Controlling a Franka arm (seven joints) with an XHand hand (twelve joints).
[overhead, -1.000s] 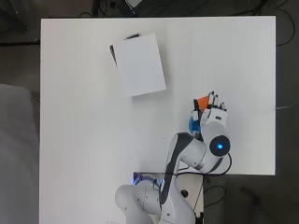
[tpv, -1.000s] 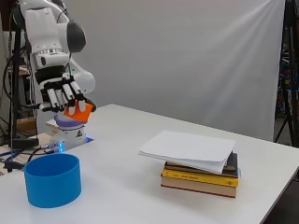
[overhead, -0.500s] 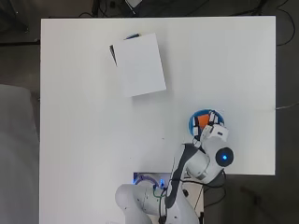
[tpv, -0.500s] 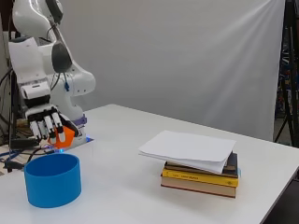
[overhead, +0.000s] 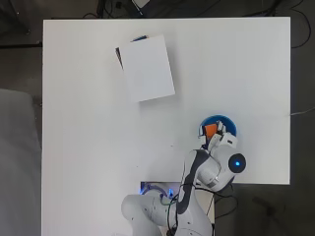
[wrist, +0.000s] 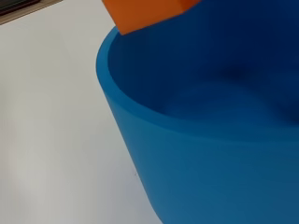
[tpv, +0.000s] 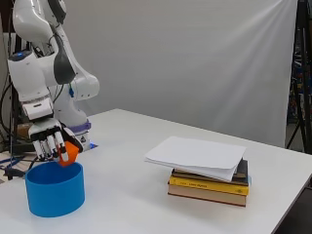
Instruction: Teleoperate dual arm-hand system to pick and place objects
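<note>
Orange block (tpv: 68, 152): sits in your robot hand (tpv: 47, 141), fingers curled round it, pointing down. Held just above the rim of the blue cup (tpv: 54, 189), over its opening. Whether the block touches the rim cannot be told from the side view.

Overhead view: block (overhead: 210, 130) shows inside the cup's (overhead: 227, 122) round outline, toward the side nearest the arm base. Your robot hand (overhead: 220, 139) overlaps the cup's near edge.

Wrist view: a corner of the block (wrist: 145, 13) hangs over the cup's rim (wrist: 140, 105). The cup's inside is plain blue.

Cup: upright on the white worktop (tpv: 126, 195), near the arm's side and close to the worktop's right edge as seen from overhead.

Arm (tpv: 41, 53): white, folded over, wrist coming down onto the cup from above.

Further out: a stack of books (tpv: 209, 180) lies on the worktop, well apart from the cup. Brown book at the bottom, yellow spine above it, dark covers above that. A sheaf of white paper (tpv: 197, 156) rests on top, overhanging the books on the side toward the cup. Overhead, the paper (overhead: 146, 68) covers nearly the whole stack, with only a dark corner of a book (overhead: 119, 51) showing.

Behind the worktop: a white backdrop (tpv: 195, 63).
</note>
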